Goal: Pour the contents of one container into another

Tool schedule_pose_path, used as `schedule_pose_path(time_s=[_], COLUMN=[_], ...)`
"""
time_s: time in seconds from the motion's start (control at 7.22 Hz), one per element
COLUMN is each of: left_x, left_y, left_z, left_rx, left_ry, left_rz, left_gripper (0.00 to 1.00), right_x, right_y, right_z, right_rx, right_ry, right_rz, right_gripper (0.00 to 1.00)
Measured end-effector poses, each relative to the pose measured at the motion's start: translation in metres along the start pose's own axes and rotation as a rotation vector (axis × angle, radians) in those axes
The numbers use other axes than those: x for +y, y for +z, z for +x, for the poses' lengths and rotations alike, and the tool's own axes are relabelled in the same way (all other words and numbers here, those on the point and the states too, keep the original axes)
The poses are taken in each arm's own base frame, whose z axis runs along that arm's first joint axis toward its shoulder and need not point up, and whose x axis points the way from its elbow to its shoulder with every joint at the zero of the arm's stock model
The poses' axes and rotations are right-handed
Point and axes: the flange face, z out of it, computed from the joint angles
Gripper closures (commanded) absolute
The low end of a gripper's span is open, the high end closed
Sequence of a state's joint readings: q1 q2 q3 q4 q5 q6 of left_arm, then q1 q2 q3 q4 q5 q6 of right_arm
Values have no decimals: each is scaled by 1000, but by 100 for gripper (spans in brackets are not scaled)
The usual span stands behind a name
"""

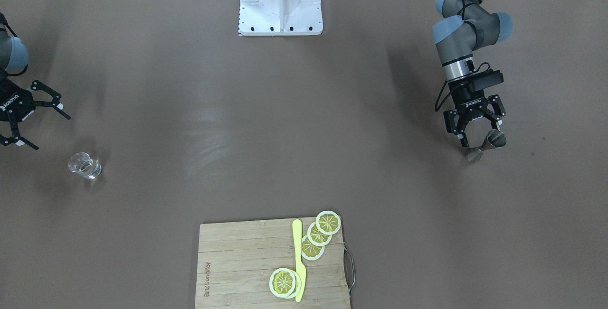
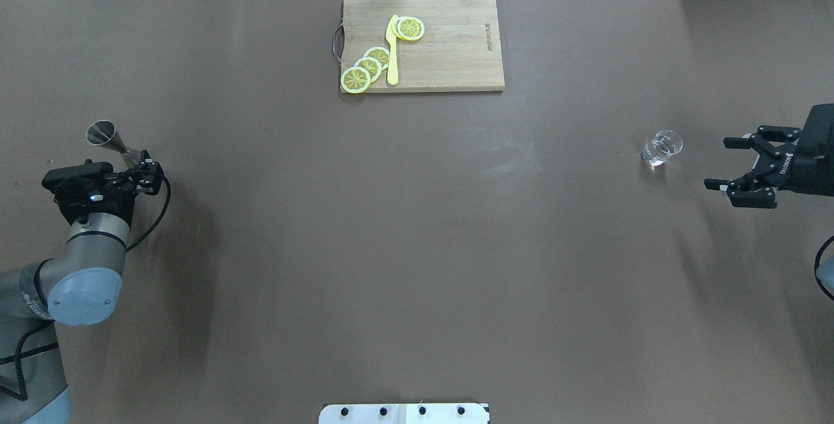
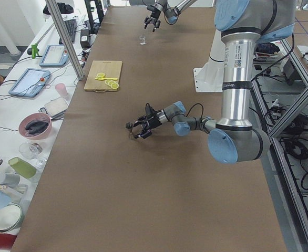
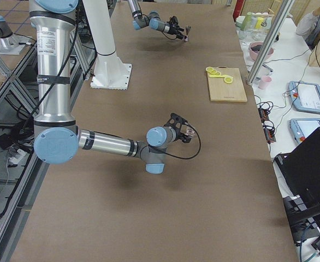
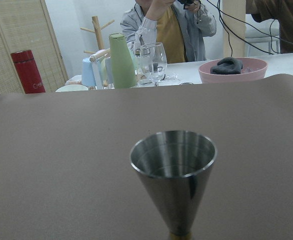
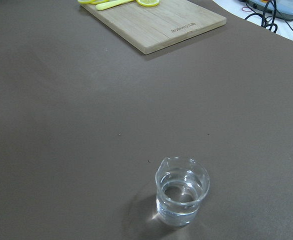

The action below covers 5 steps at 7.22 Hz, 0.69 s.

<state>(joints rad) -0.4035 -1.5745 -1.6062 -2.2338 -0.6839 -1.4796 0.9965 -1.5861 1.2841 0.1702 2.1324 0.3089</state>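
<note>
A steel jigger (image 1: 487,145) stands upright at the table's left end, filling the left wrist view (image 5: 174,175). My left gripper (image 1: 480,133) is low on the near side of it, open, its fingers spread to either side of the jigger; I cannot tell whether they touch it. At the right end stands a small clear glass (image 2: 661,147) with a spout and a little clear liquid, also in the right wrist view (image 6: 182,191). My right gripper (image 2: 717,163) hovers open a short way from the glass, holding nothing.
A wooden cutting board (image 2: 449,53) with several lemon slices (image 2: 368,67) and a yellow knife (image 2: 392,49) lies at the far middle edge. The white robot base (image 1: 280,5) is at the near edge. Cups and bowls crowd a side table beyond the far edge.
</note>
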Motion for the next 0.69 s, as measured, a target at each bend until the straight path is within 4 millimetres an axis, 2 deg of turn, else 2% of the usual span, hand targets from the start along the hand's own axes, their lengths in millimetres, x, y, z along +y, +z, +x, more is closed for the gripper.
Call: schedule_pose_path(time_s=[0.28, 0.69], left_x=[2, 1], left_y=[4, 14], left_z=[4, -5], left_rx=[-2, -19], left_ry=[-38, -98], left_rz=[15, 26], left_gripper=[2, 2], right_x=[3, 3], right_y=[9, 23], right_z=[17, 42], right_rx=[-2, -27], right_ry=[-19, -23], right_rz=[12, 14], right_gripper=[1, 1])
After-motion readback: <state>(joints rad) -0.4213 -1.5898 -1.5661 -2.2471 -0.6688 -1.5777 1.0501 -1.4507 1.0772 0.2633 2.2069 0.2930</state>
